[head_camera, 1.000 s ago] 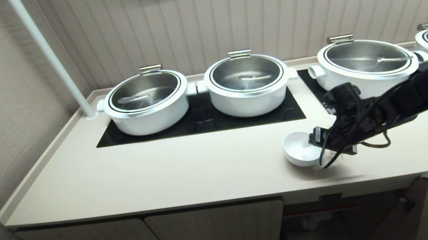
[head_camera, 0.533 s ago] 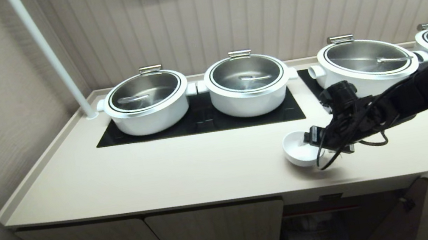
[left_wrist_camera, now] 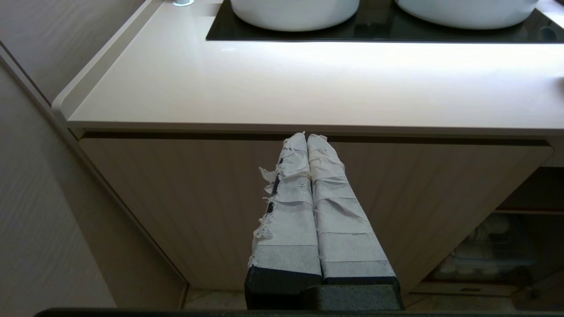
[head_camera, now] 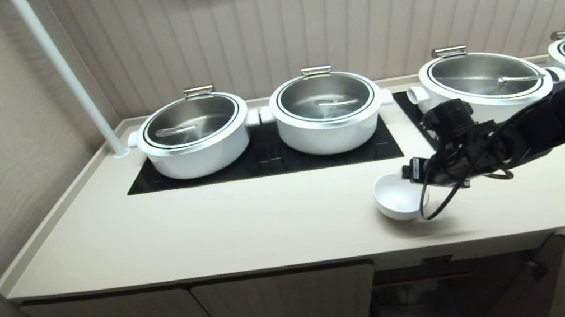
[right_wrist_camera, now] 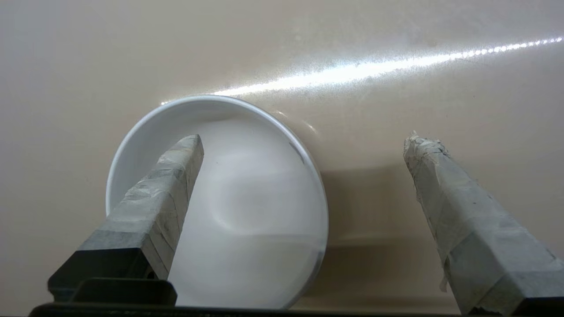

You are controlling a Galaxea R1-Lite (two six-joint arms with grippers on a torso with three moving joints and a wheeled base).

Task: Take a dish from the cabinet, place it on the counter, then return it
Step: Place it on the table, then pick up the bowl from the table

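The dish [head_camera: 395, 198], a small white bowl, stands upright on the cream counter [head_camera: 215, 231], near its front edge and right of the middle. My right gripper [head_camera: 416, 181] hovers just above the bowl's right rim and is open. In the right wrist view the right gripper [right_wrist_camera: 304, 141] has one taped finger over the inside of the dish [right_wrist_camera: 246, 211] and the other wide of the rim over bare counter. My left gripper [left_wrist_camera: 307, 137] is shut on nothing and parked low before the cabinet [left_wrist_camera: 176, 198].
Large white pots with glass lids [head_camera: 193, 133] [head_camera: 328, 108] [head_camera: 483, 81] stand on black cooktop panels [head_camera: 266, 164] behind the dish. A white pole [head_camera: 72, 84] rises at the back left. Below the counter the cabinet [head_camera: 284, 311] has its right door [head_camera: 528, 278] swung open.
My right gripper has opened a little wider and risen off the dish, drawing slightly back toward the pots. The dish stays in place on the counter. The left arm has not moved.
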